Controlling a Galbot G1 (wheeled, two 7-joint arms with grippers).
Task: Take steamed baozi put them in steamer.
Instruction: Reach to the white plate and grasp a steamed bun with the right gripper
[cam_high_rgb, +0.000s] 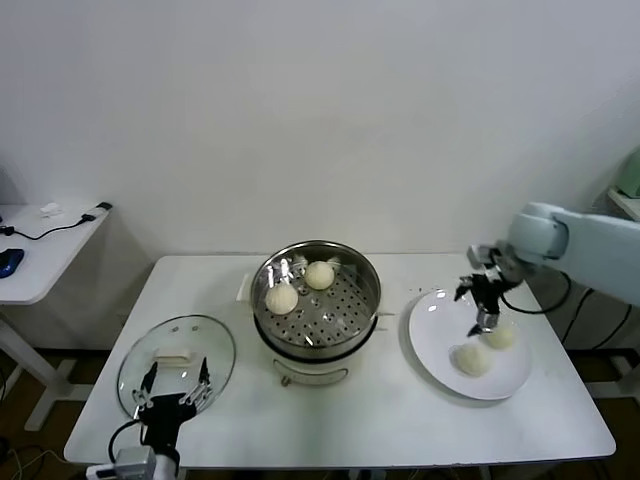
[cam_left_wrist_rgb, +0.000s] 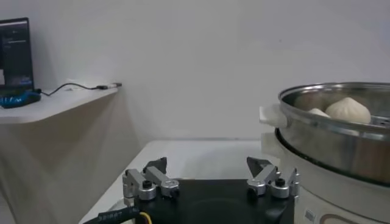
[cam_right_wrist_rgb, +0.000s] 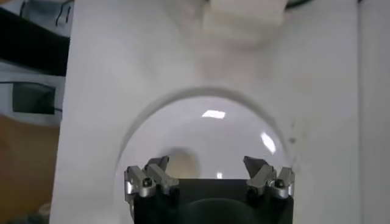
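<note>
Baozi: two in steamer (cam_high_rgb: 355, 262), two on plate (cam_high_rgb: 432, 345) awaiting transfer. Right gripper (cam_high_rgb: 484, 323), jaws wide and empty, hangs over them for pickup. Left gripper (cam_high_rgb: 175, 392) parked, spread.

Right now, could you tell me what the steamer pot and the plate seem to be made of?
Steamer: apparently polished stainless steel, since its rim mirrors the light; the base looks like white plastic. Plate: glossy white, probably ceramic or melamine; it shows highlights.

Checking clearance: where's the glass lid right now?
Head view: the glass lid lies flat on the table's left front, beside the steamer, with the open left pincer at its near edge.
</note>
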